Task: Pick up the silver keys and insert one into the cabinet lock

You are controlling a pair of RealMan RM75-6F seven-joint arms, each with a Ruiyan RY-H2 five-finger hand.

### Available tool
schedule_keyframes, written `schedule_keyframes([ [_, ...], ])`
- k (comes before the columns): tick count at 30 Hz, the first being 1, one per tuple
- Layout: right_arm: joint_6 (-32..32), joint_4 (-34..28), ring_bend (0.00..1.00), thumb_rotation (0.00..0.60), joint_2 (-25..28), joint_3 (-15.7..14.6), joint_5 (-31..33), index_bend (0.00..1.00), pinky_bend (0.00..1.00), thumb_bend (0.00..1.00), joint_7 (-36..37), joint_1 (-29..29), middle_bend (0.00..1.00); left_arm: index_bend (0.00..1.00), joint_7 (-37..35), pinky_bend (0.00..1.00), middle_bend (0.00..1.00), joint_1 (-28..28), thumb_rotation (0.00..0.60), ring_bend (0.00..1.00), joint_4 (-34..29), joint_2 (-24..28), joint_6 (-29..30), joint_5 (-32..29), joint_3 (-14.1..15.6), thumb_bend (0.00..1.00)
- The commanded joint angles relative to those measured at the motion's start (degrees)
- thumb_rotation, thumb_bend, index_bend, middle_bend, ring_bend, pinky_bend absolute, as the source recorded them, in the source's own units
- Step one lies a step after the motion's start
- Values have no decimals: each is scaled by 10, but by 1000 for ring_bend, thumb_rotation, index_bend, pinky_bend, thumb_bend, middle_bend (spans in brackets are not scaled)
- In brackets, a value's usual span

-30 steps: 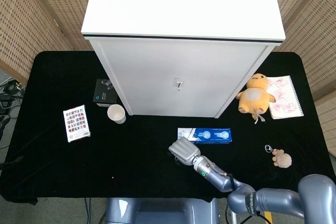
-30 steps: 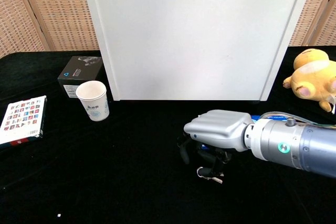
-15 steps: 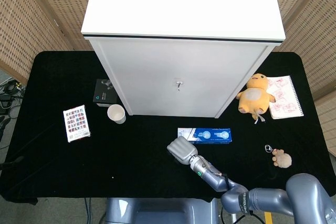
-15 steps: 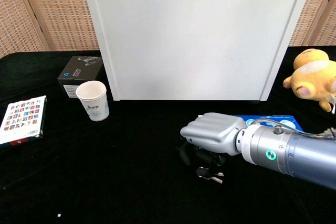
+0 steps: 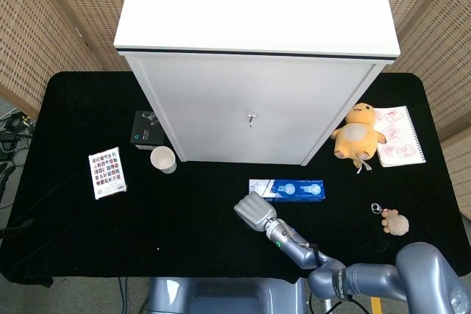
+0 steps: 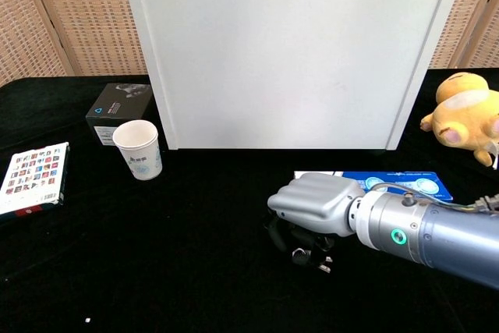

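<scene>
My right hand (image 6: 316, 202) hovers low over the black table (image 5: 199, 211) in front of the white cabinet (image 5: 250, 119), palm down with its fingers curled under. The silver keys (image 6: 313, 258) show just below those fingers, pinched in them and at or just above the cloth. From the head view only the back of the right hand (image 5: 254, 211) shows; the keys are hidden under it. The cabinet lock (image 5: 251, 118) is a small silver fitting in the middle of the door, well beyond the hand. My left hand is out of both views but for its dark fingertips at the left edge of the head view.
A blue toothpaste box (image 5: 287, 189) lies just behind the hand. A paper cup (image 6: 138, 148), a black box (image 6: 118, 111) and a card pack (image 5: 107, 172) sit left. A yellow plush toy (image 5: 357, 135), a notebook (image 5: 398, 135) and a furry keyring (image 5: 394, 221) are right.
My right hand has drifted slightly left and back toward me, uncovering more of the blue box. The keys stay under its curled fingers.
</scene>
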Motion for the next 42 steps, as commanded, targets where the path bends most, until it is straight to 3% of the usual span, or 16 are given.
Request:
schedule_keyframes([
  [1,1,2,870,600,-1,-1,0,540,1000,539,-1,1,867,0,0,0,0,0,600,0,0,0,0,0,0,0],
  [30,14,23,877,600,-12,-10,-22,645,1000,602,8,-3,878,0,3,0,0,-2,600,0,0,-1,-3,-4,0,0],
  [36,22,9,878,600,-2,-9,-35,657,1000,604,20,-6,878,0,4,0,0,-2,600,0,0,-1,-3,-3,0,0],
  [42,49,-46,879,600,37,-12,-78,667,1000,604,46,-14,879,0,5,0,0,-2,600,0,-2,-1,-2,2,2,0],
])
